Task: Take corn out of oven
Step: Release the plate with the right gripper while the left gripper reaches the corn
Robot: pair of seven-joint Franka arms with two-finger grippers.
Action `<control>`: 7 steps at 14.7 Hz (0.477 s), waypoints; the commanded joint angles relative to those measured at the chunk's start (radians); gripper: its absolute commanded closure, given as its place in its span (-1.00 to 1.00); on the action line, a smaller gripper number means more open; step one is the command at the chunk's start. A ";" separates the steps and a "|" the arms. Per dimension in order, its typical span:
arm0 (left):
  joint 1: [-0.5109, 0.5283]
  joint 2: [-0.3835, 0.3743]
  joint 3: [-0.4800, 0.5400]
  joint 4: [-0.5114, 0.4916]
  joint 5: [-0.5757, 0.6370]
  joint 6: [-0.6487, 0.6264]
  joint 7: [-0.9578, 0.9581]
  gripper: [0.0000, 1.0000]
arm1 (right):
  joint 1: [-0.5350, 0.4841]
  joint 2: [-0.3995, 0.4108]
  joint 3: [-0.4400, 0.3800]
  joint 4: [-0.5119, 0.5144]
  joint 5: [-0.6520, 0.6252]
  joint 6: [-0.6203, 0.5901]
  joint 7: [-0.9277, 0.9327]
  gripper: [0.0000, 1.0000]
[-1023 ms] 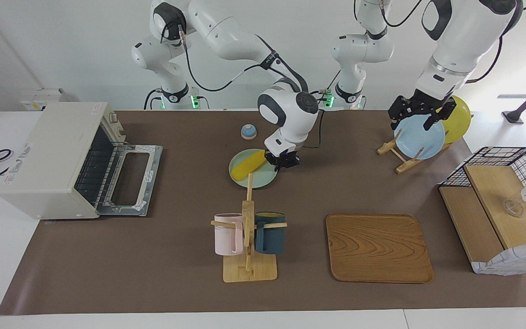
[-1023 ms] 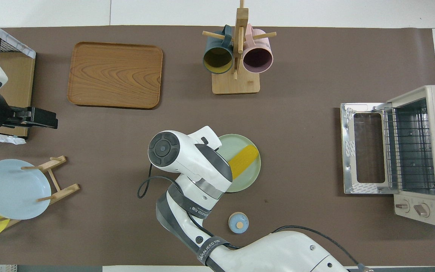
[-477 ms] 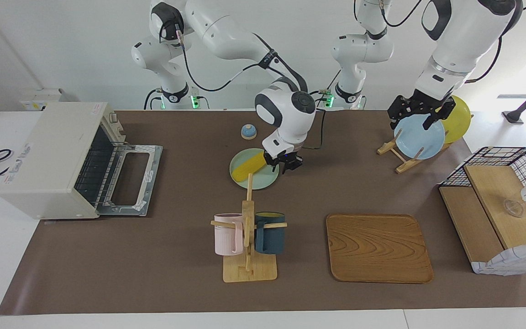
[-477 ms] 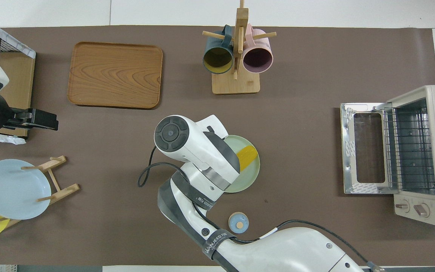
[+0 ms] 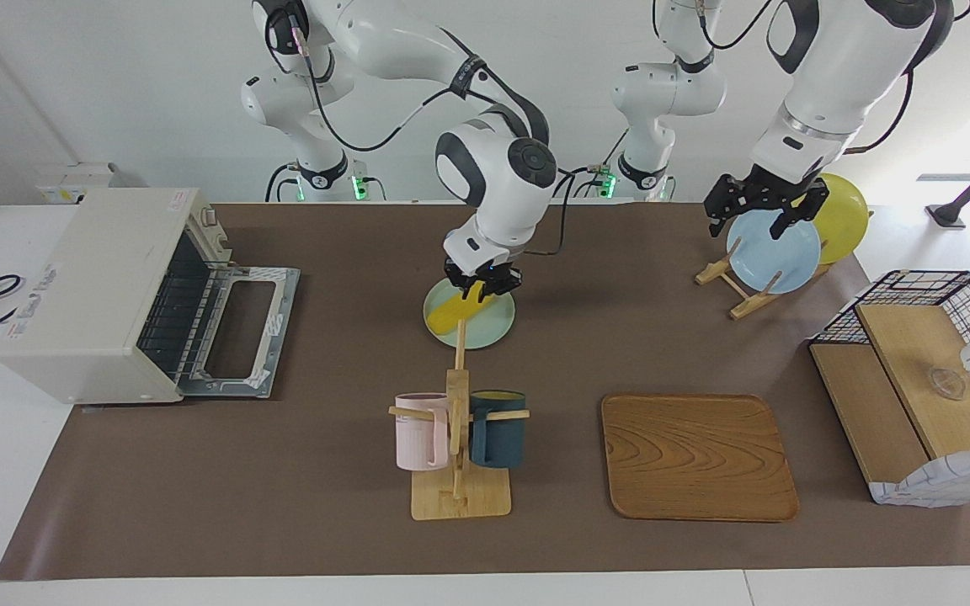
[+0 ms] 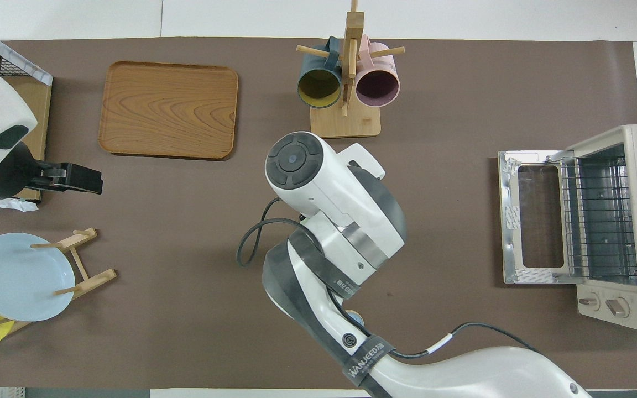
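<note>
Corn [image 5: 454,309], bright yellow ridged cob: out of off-white toaster oven [image 5: 98,290] (door down, rack bare), lying on pale green round plate [image 5: 493,326]. Right gripper [image 5: 482,284] over cob, finger state unclear. Left gripper [image 5: 761,204] open, waiting over mat between blue plate [image 5: 775,257] and wooden tray. Remaining: retreat.
</note>
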 commanded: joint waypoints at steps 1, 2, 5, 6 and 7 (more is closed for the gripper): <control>-0.068 -0.026 0.009 -0.049 -0.056 0.045 0.014 -1.00 | -0.071 -0.145 0.006 -0.269 -0.034 0.073 -0.035 0.65; -0.100 -0.024 0.009 -0.064 -0.078 0.078 0.012 -1.00 | -0.129 -0.187 0.007 -0.353 -0.039 0.122 -0.058 0.79; -0.205 -0.012 0.009 -0.103 -0.084 0.164 0.014 -1.00 | -0.198 -0.261 0.004 -0.529 -0.042 0.226 -0.130 1.00; -0.223 -0.007 0.009 -0.109 -0.086 0.183 0.014 -1.00 | -0.242 -0.266 0.004 -0.552 -0.047 0.245 -0.145 1.00; -0.240 -0.001 0.008 -0.121 -0.089 0.197 0.021 -1.00 | -0.282 -0.274 0.006 -0.589 -0.061 0.274 -0.188 1.00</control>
